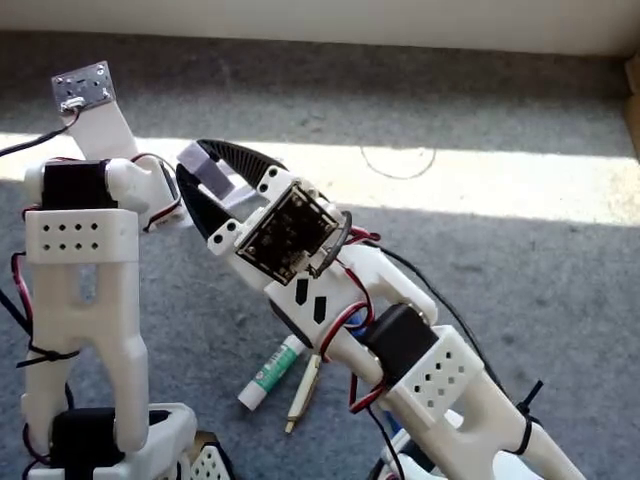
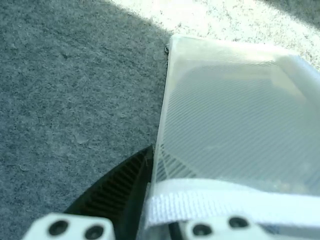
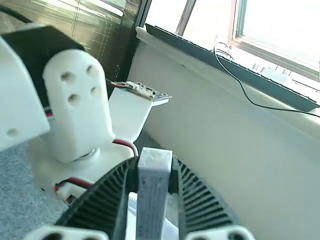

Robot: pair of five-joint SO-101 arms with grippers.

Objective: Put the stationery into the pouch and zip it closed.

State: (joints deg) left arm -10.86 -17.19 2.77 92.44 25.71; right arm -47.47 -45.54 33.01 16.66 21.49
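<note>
**White block pinched in right gripper, pouch at left gripper**

The translucent pouch is held above the grey carpet, its far end in the sunlit strip. I can't make out any contents through its ribbed wall. The left gripper sits right at the pouch's webbing-trimmed end; it's clamped shut. The right gripper is pinching a white block between its black jaws, raised off the carpet close to the left arm's wrist. A glue stick and a tan pen lie just beside each other on the carpet under the right arm, well away from the carpet's far edge at the wall.
</note>
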